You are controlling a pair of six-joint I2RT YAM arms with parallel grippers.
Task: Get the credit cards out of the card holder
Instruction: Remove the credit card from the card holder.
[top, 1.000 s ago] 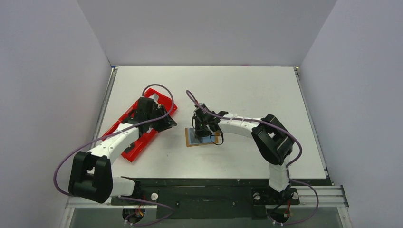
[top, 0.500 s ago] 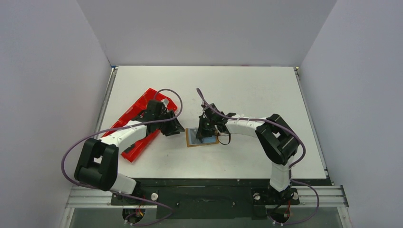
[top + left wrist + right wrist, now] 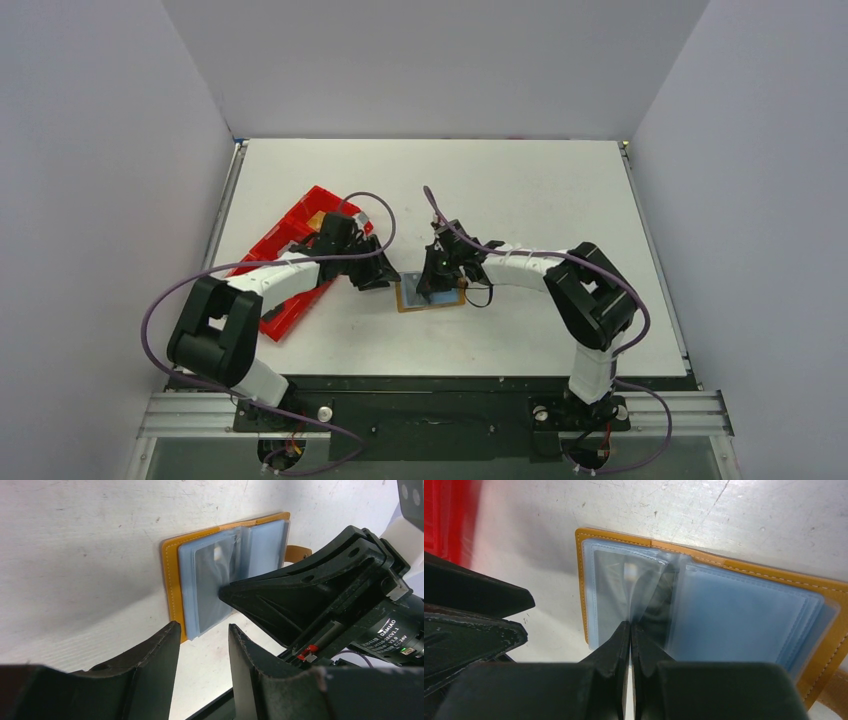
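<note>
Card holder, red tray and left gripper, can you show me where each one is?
card holder [image 3: 734,615], right wrist view, on a clear plastic sleeve inside it.
red tray [image 3: 297,222], top external view, on its far end.
left gripper [image 3: 203,630], left wrist view, the gap between its two open fingertips.

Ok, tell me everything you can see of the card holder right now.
The card holder is a tan-orange, leather-look wallet with pale edge stitching, lying open and flat on the table. Clear blue-grey plastic sleeves fill both halves; a grey card shows in one. A strap sticks out at one end. The right hand, shut, presses its tips on the sleeves near the fold, one sleeve lifted there. The left hand, open, sits by the edge, apparently not touching.
</note>
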